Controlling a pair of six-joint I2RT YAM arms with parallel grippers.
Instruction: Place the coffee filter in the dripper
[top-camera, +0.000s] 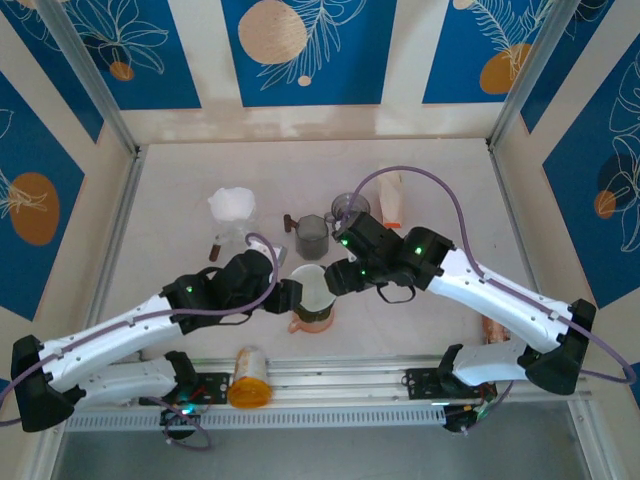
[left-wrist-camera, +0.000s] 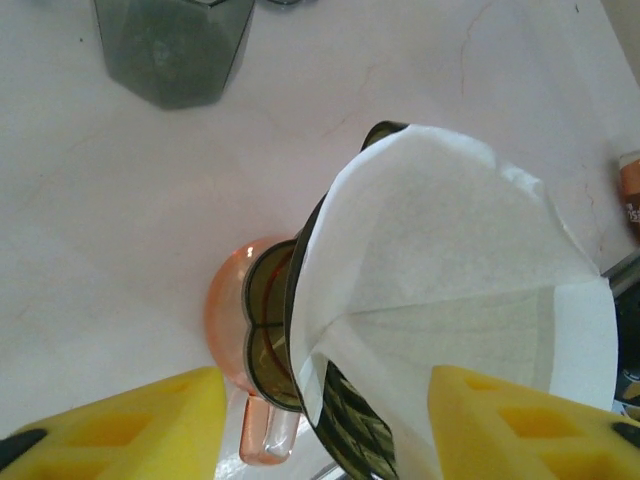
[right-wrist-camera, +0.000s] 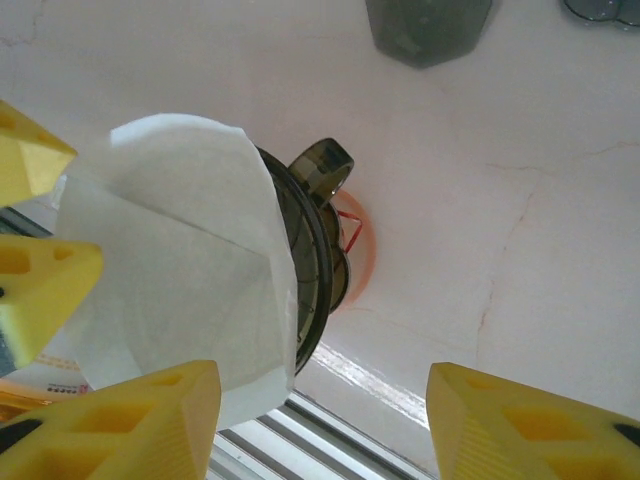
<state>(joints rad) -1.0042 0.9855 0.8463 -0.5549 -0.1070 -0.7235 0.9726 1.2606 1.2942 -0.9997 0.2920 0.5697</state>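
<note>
Mostly filter (left-wrist-camera: 450, 260) hides dripper (left-wrist-camera: 300, 330), left gripper (left-wrist-camera: 325, 425) and right gripper (right-wrist-camera: 325, 425) jaws open

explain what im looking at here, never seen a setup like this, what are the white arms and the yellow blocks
The white arms are two robot arms bolted at the near edge of a table, seen from a camera above. The other two pictures come from cameras on each wrist; the yellow blocks are the fingers.

The left gripper and right gripper meet over a dark ribbed dripper standing on an orange cup. A white paper coffee filter lies in the dripper, sticking out above its rim. Both grippers have their fingers spread on either side of it; neither is clearly pinching it.

Also on the table: a grey jug, a spare stack of filters, and an orange-capped bottle lying by the rail.
</note>
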